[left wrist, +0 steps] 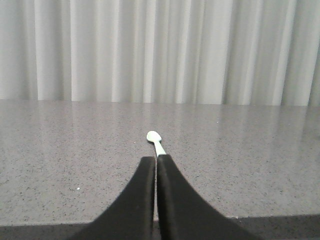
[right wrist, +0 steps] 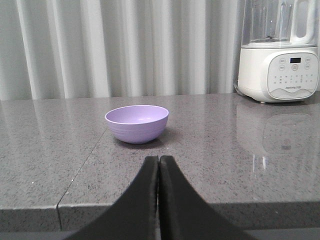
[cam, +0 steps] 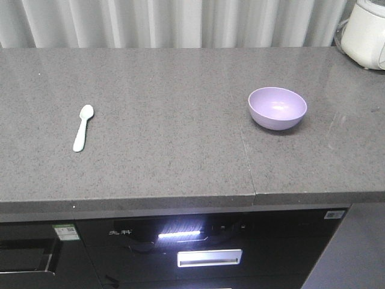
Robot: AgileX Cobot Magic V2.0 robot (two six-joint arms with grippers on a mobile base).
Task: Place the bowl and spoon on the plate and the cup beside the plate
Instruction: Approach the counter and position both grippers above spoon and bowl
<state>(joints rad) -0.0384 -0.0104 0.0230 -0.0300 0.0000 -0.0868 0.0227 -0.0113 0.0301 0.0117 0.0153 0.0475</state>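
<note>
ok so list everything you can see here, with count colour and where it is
spoon: 1, pale mint, left on the counter, lying flat
bowl: 1, lavender, right on the counter, upright, empty
counter: 1, speckled grey, across the view
white appliance: 1, clear jug on top, back right corner
curtain: 1, pale grey, behind counter
black appliance: 1, under counter
left gripper: 1, black fingers shut, facing spoon
right gripper: 1, black fingers shut, facing bowl

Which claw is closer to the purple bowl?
Right. The right claw points straight at the bowl. The left claw points at the spoon, which lies far across the counter from the bowl.
</note>
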